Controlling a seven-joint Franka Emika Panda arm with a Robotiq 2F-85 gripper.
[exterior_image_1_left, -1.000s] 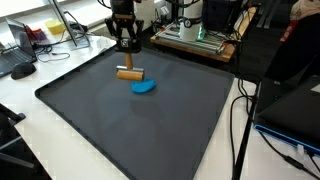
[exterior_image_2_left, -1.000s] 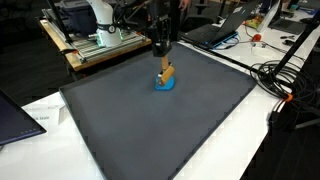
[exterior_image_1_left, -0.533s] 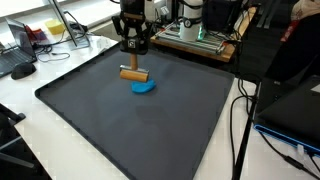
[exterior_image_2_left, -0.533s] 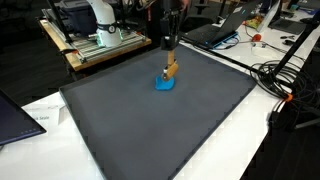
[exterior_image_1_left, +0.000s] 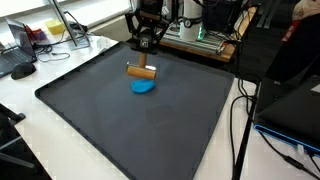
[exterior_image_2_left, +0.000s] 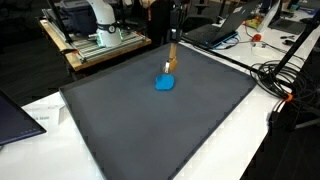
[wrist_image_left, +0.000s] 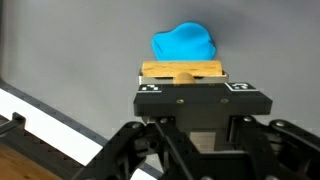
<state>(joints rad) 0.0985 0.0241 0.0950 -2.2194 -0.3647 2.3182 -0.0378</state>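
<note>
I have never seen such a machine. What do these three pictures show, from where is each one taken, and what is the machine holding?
The machine is a robot arm with a two-fingered pincer at its end. Two pictures come from cameras that stand outside the robot and look at the same scene from different places. The third comes from a camera on the wrist, so it looks along the pincer itself, whose black body fills the lower part of that picture. On the table lies a large dark mat. On the mat rests a small blue lump. The pincer is shut on a small wooden roller with a handle, gripping it from both sides. In both exterior views the roller appears to hang a little above the mat, close to the blue lump and not touching it.
</note>
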